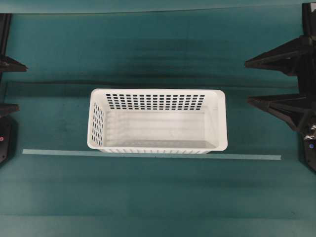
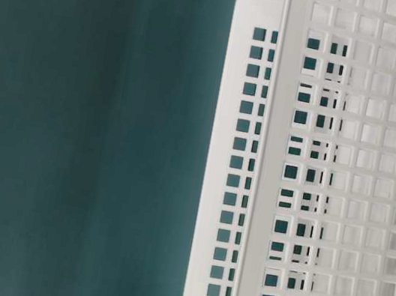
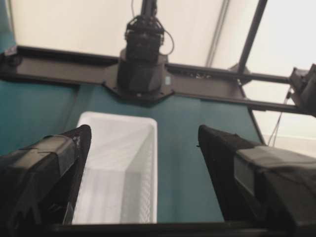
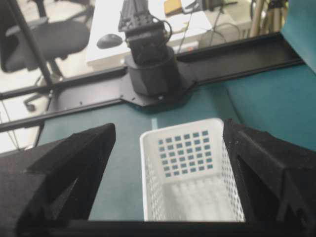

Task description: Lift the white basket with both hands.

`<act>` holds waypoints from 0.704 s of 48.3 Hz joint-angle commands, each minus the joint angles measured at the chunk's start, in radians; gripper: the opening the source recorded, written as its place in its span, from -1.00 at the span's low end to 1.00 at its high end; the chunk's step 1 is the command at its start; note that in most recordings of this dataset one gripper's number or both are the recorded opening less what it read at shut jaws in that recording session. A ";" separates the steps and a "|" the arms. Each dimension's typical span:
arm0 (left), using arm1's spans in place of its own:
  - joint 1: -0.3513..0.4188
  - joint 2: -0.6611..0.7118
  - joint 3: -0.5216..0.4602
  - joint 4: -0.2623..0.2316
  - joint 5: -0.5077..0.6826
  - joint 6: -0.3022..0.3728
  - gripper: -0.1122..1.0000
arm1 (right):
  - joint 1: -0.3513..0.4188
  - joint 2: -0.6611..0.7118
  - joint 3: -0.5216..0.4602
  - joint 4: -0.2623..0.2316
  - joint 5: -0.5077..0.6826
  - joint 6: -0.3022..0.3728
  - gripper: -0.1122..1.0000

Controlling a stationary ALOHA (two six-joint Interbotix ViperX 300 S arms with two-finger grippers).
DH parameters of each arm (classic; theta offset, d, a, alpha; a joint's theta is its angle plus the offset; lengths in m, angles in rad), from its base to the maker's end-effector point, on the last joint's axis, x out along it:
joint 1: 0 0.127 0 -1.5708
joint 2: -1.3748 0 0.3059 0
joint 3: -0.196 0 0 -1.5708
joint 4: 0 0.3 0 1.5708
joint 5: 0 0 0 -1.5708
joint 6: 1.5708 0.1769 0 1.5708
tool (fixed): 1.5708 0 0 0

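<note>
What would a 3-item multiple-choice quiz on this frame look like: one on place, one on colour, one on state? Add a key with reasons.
1. Where does the white basket sit in the overhead view?
A. Mid-table, between the two grippers
B. Against the left edge
C. Held in the air by the right gripper

2. What colour is the table?
A. Red
B. Teal green
C. Bare wood

3. What state are the left gripper and right gripper in?
A. Both shut on the rim
B. Only the left one open
C. Both open, apart from the basket

Key: 1 A, it rests centrally with an arm at each side. 2 B, the cloth reads teal in every view. 3 C, each wrist view shows spread fingers with nothing between them.
</note>
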 commanded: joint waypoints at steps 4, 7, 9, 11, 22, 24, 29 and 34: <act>-0.003 0.021 -0.011 0.002 -0.009 0.002 0.83 | 0.003 0.012 -0.009 -0.002 -0.005 -0.002 0.91; -0.002 0.021 -0.009 0.003 -0.009 0.002 0.83 | 0.003 0.012 -0.008 -0.002 -0.005 -0.002 0.91; -0.003 0.020 -0.008 0.002 -0.009 0.002 0.83 | 0.002 0.012 -0.008 -0.002 -0.005 -0.002 0.91; -0.003 0.020 -0.008 0.003 -0.009 0.002 0.83 | 0.003 0.012 -0.006 -0.002 -0.005 -0.002 0.91; -0.003 0.017 -0.006 0.002 -0.009 0.002 0.83 | 0.003 0.012 -0.003 -0.002 -0.005 -0.002 0.91; -0.003 0.018 -0.006 0.003 -0.009 0.002 0.83 | 0.003 0.012 -0.003 -0.002 -0.005 -0.002 0.91; -0.003 0.018 -0.006 0.003 -0.009 0.002 0.83 | 0.003 0.014 -0.003 -0.002 -0.005 -0.002 0.91; -0.002 0.018 -0.006 0.002 -0.009 0.002 0.83 | 0.003 0.014 -0.002 -0.002 -0.005 -0.002 0.91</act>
